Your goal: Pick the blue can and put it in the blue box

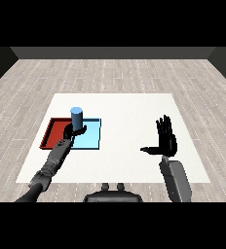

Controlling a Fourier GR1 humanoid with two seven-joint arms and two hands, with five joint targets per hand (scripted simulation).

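While the left hand (71, 132) curls round the unmarked blue can (77, 118) above the trays, the right hand (166, 138) hangs spread

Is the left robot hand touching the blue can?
Touching. The head view shows the left robot hand curled round the lower part of the blue can, above the trays.
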